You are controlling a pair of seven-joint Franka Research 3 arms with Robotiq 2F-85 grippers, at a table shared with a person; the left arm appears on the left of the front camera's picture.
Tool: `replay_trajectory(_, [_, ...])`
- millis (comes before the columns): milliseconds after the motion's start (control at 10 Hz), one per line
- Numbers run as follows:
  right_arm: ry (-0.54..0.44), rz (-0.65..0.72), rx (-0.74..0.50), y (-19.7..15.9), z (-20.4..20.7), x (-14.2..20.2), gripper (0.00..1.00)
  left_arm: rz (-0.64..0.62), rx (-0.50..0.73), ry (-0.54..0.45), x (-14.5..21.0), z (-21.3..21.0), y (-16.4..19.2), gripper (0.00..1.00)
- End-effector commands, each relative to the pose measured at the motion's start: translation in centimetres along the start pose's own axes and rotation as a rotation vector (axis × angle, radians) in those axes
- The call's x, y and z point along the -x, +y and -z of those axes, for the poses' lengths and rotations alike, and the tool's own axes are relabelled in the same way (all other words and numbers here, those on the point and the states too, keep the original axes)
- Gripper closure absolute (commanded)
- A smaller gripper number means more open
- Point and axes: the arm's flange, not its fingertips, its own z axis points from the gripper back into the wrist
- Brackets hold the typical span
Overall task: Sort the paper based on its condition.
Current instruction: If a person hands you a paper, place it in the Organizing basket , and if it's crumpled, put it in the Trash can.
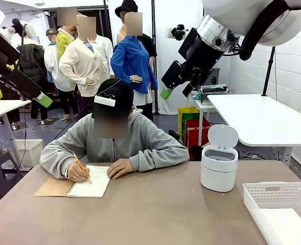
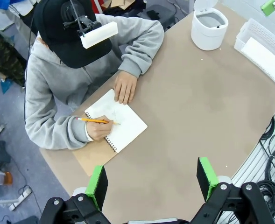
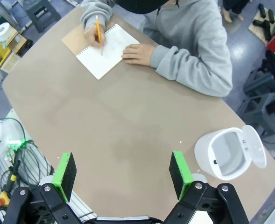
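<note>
Left gripper (image 2: 152, 179) and right gripper (image 3: 122, 169) spread wide, empty, raised over the table nearer the robot than the open-lidded bin (image 1: 219, 171). Paper (image 1: 289, 227) flat in white basket (image 1: 257, 204) just right of bin. Notebook (image 1: 94, 186) well left of bin, under person's writing hand (image 1: 77, 173).

Plain white paper (image 1: 291, 227), lying flat (looks smooth), inside the lattice basket (image 1: 273, 188)

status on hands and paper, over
Left hand open, right hand open, both raised. Plain white sheet in white plastic basket. Person writing in spiral notebook.
</note>
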Motion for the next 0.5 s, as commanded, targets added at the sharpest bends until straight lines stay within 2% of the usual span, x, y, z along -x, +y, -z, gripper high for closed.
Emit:
replay_trajectory(0, [0.005,0.018,0.032,0.11,0.24,-0.21,0.0,-0.042,-0.03,0.028,0.24,0.08,-0.14,0.0])
replay_trajectory(400, [0.003,0.004,0.003,-0.12,0.13,0.01,0.0,-0.026,-0.007,0.006,0.05,0.16,0.02,0.0])
